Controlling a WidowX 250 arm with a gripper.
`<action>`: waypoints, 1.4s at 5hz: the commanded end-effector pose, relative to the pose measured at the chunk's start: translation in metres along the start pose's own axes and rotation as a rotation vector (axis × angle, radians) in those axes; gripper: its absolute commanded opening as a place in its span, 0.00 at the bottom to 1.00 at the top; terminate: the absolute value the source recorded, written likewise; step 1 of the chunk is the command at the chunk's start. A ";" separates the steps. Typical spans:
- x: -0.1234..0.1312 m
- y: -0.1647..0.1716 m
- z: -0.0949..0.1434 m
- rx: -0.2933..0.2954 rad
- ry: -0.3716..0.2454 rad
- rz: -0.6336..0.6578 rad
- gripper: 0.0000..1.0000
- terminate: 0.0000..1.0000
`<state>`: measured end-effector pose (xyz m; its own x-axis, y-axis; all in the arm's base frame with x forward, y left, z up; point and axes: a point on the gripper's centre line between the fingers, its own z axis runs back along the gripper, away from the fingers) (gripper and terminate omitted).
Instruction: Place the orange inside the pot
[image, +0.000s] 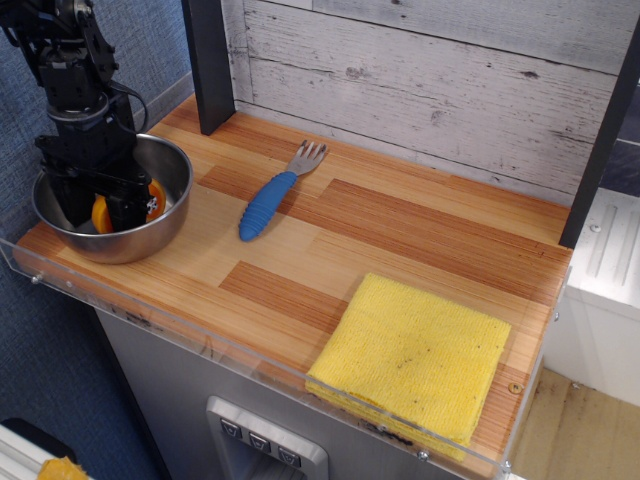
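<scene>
Black gripper (100, 205) reaches low into the round shiny steel pot (172, 205), fingers closed around the bright-orange toy orange half (102, 213); placement looks nearly complete, release remaining

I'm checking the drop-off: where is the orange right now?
The orange is down inside the pot at the counter's far left, between the gripper fingers, left of the blue-handled fork.

Orange (103, 212) sat low inside steel pot (160, 228), partly hidden; pot stood upright at the counter's left end, nr front edge.
</scene>
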<state>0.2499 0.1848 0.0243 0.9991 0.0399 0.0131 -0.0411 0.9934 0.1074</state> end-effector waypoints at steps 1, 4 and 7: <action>-0.004 0.004 0.034 0.048 -0.085 0.049 1.00 0.00; -0.010 -0.031 0.095 -0.006 -0.222 -0.012 1.00 0.00; 0.013 -0.102 0.105 -0.076 -0.161 -0.083 1.00 0.00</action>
<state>0.2671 0.0683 0.1058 0.9898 -0.0525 0.1322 0.0492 0.9984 0.0285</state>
